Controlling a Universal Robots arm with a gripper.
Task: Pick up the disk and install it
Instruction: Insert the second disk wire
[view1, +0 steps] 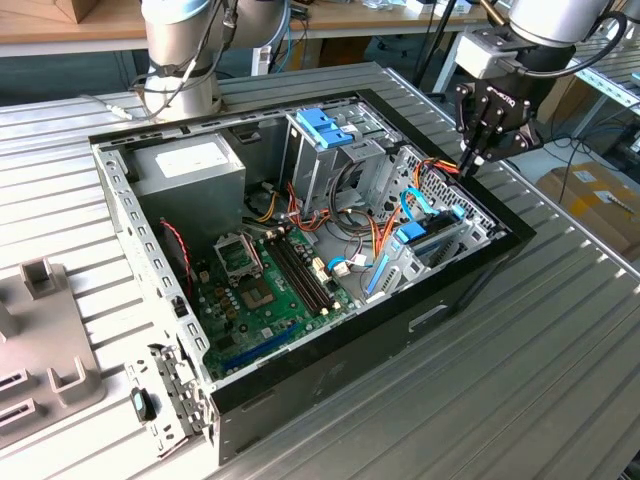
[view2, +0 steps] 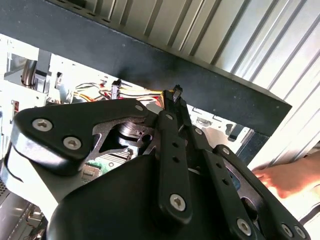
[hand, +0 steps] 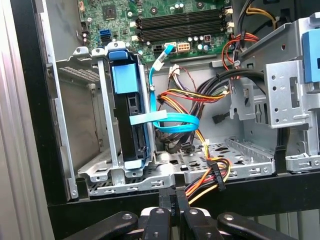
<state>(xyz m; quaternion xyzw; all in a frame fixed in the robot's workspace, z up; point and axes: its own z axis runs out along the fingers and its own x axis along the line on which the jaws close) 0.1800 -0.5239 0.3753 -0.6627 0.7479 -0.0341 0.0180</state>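
Bright, even daylight throughout; the second wrist view is overexposed at its edge, its close foreground soft.

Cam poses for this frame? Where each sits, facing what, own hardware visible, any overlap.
Exterior view: off-arm, looking down on the open PC case; arm and end effector at its right.
First wrist view: looks into the case at the disk in its bay; end effector below.
Second wrist view: behind the linkage, facing the case wall; a hand.
Shared: orange-yellow cables.
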